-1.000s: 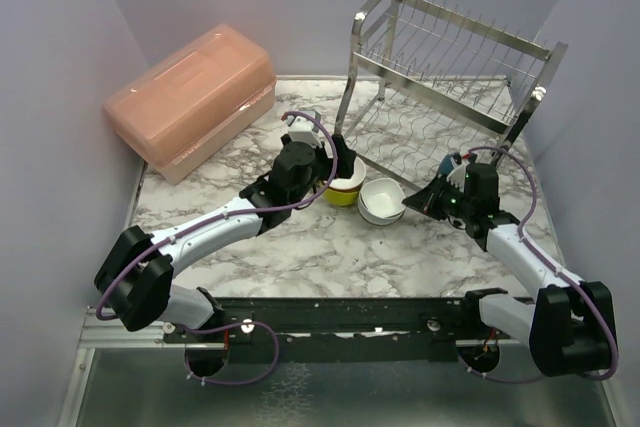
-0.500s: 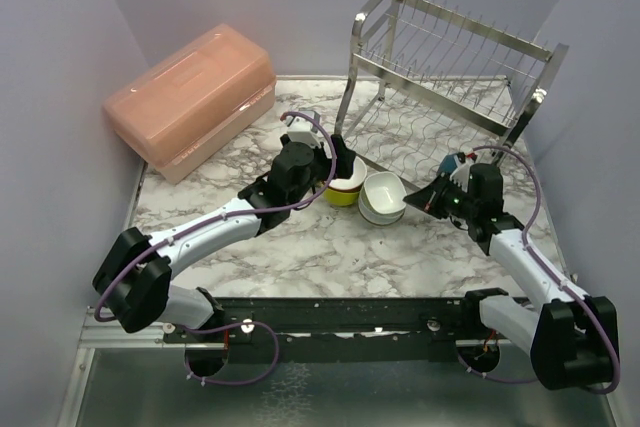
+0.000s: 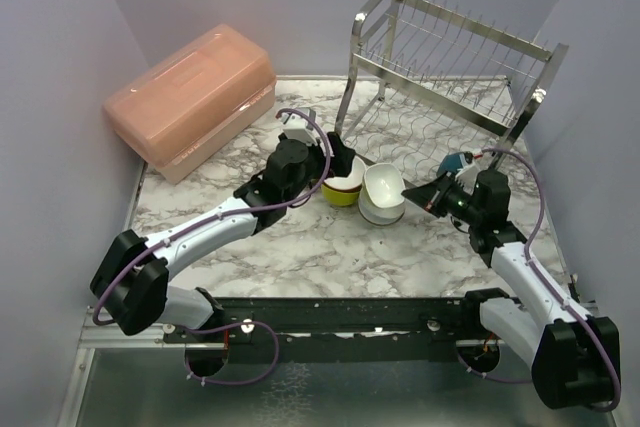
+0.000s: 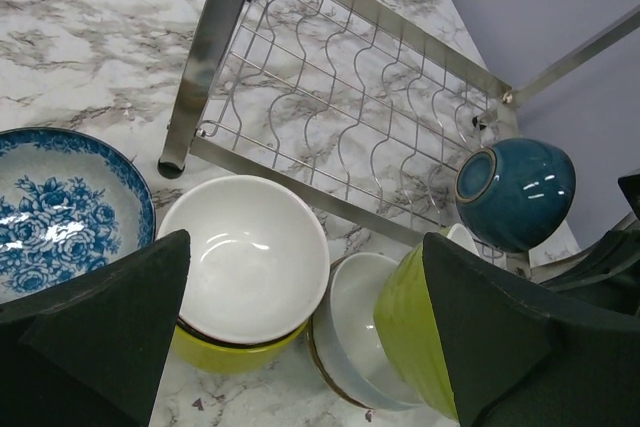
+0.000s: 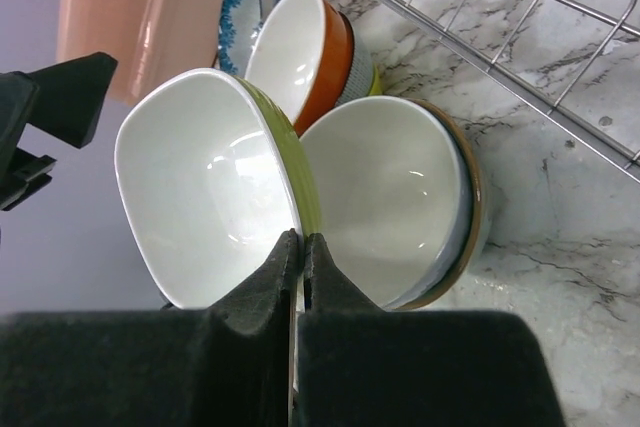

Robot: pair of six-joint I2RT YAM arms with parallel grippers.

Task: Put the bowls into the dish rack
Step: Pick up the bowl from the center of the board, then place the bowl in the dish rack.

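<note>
Lime bowl [image 5: 215, 182]: tipped on edge over a pale bowl [image 5: 400, 197], just in front of the dish rack [image 3: 450, 67]. We see its mouth facing the right arm.
Right gripper [image 5: 298, 242]: clamped on the lime bowl's rim.
Left gripper [image 4: 305, 247]: jaws spread wide above a white-and-yellow bowl [image 4: 245, 257].

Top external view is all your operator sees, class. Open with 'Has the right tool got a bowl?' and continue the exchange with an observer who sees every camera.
Observer: Yes. The right tool is shut on the rim of the lime bowl, which is tilted.
Operator: Any bowl hidden behind the left arm?
Observer: A blue-patterned bowl, upright on the table.
Operator: And the left tool?
Observer: Open, empty, above a white bowl nested in a yellow one.
</note>
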